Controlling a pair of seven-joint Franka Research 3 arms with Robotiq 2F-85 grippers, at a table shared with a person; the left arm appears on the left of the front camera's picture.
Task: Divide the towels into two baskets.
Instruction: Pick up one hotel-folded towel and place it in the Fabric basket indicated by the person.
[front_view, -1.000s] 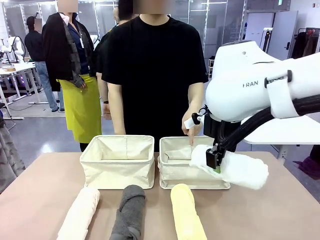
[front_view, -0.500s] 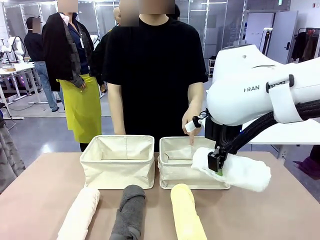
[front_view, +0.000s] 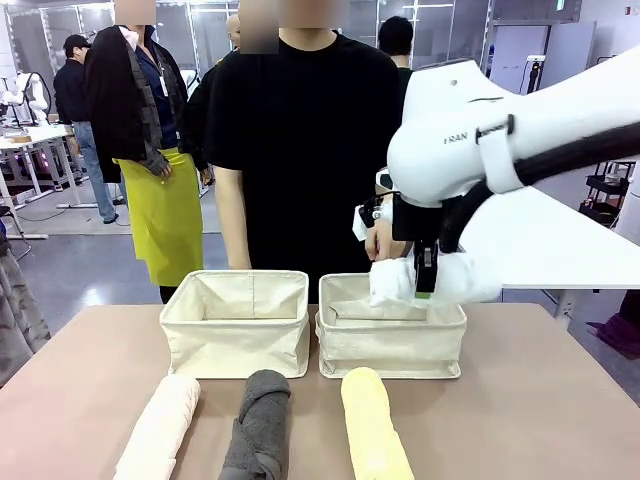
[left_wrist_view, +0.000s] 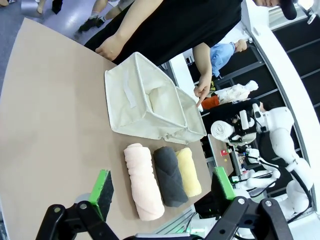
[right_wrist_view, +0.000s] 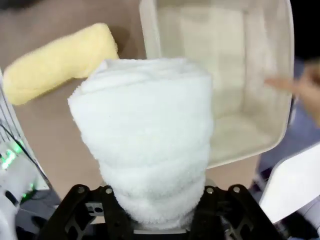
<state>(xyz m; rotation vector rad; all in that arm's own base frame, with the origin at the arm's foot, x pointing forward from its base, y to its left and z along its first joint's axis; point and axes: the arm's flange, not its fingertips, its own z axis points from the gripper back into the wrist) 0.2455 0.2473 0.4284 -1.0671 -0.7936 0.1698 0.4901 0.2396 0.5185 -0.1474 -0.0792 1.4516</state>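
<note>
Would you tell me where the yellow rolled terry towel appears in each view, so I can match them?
Front view: the yellow rolled terry towel lies bottom centre, before the right-hand cream canvas basket.
Left wrist view: the towel is low, right of centre, below that basket.
Right wrist view: the towel is upper left, beside that basket.
Shared landmark: that basket.

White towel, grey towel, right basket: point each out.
White towel (right_wrist_view: 150, 130), right wrist view, middle of roll.
Grey towel (front_view: 262, 420), front view, middle of roll.
Right basket (front_view: 390, 350), front view, front wall.
</note>
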